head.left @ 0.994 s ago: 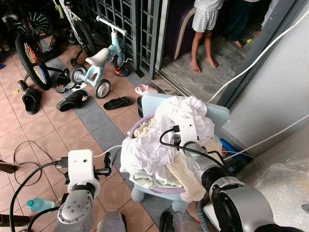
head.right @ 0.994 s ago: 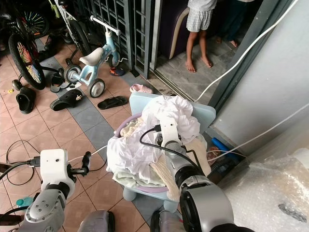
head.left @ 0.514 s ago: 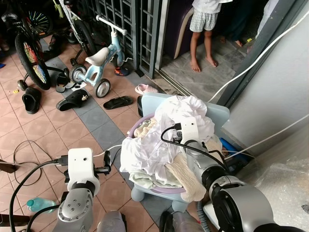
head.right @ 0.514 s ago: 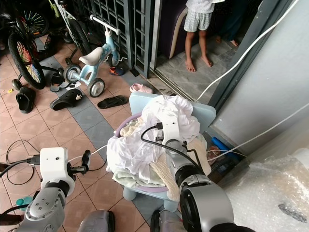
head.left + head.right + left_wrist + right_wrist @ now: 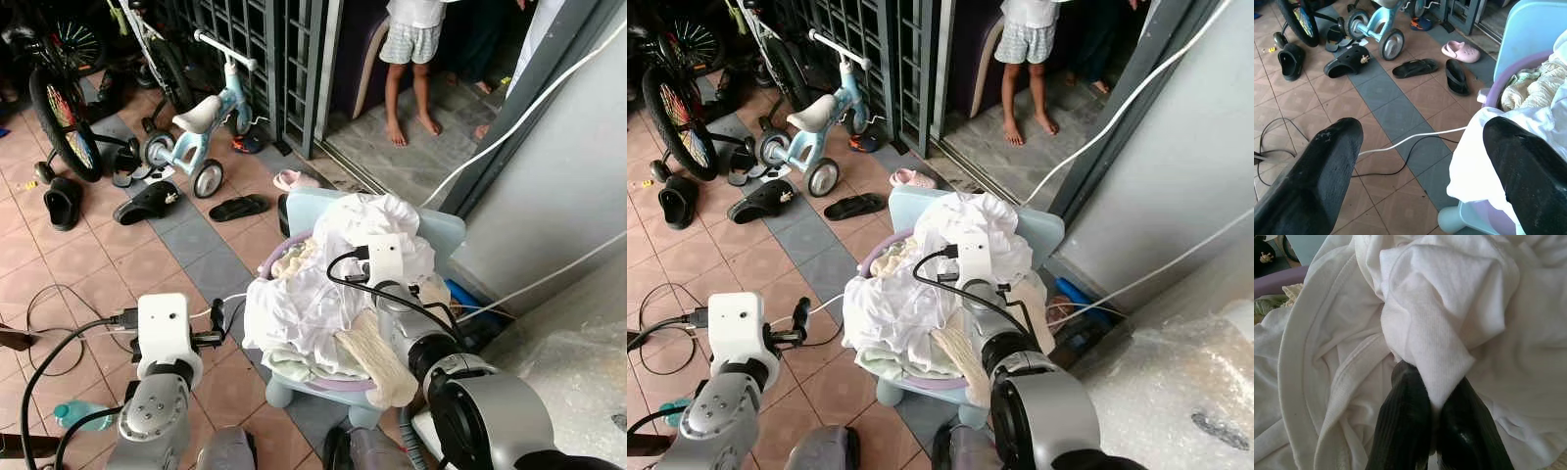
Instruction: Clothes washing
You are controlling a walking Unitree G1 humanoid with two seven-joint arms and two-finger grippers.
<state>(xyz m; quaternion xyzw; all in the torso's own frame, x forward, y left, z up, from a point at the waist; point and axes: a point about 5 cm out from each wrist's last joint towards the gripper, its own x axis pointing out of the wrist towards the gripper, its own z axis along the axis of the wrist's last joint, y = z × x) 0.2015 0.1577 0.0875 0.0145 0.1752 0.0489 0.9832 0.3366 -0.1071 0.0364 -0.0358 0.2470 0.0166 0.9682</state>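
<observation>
Right gripper (image 5: pixel 1432 431): jaws clamped on a fold of white garment (image 5: pixel 1440 328), pinched between the two black fingers (image 5: pixel 1405 426). The garment is on top of the laundry heap (image 5: pixel 328 294) in the purple basin (image 5: pixel 884 257), which sits on a pale blue stool (image 5: pixel 446 227) on the tiled floor (image 5: pixel 88 255).

Change over the last second: small. The right wrist module has crept slightly further over the heap, toward the top of the pile; the pile's outline looks the same, so the cloth has not yet lifted clear. Left gripper (image 5: pixel 1420 161) has edged a little nearer the basin and hovers over the floor beside its rim, jaws wide apart, holding nothing. A white cable (image 5: pixel 1415 139) runs across the tiles under it.

Reading: grasp secured, extraction not started. Next step is probably a lift to peel this one piece off the heap; neighbouring cloth may drag along.

A person (image 5: pixel 416 59) stands barefoot in the doorway beyond.
</observation>
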